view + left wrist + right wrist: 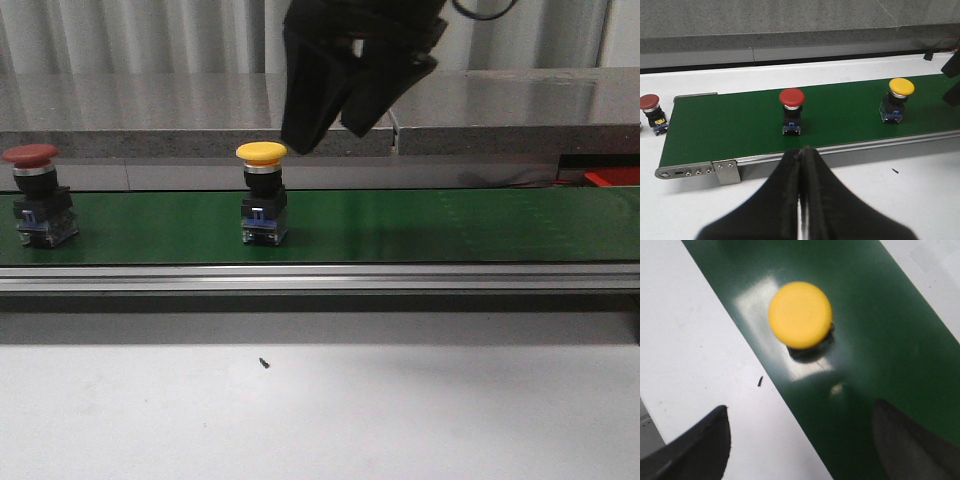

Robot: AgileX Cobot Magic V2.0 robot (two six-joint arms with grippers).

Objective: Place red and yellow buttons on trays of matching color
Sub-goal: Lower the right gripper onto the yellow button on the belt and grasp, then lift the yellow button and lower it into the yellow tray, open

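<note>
— Green belt (420, 225) is seen crossing the white bench (320, 410). Where is the yellow button (262, 192) found?
— Upright on it, under the wide-spread right gripper (325, 125); the red button (33, 193) stands leftward. Left gripper (803, 165) jaws are pressed together, empty.

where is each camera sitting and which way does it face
Front view: low at the table edge, facing forward across the green belt; the open right gripper hangs above the yellow button.
Left wrist view: on the left arm, looking past the shut left gripper at the red button.
Right wrist view: looking straight down on the yellow button, finger at the frame edge.
Shared: the yellow button and belt appear in all three.
</note>
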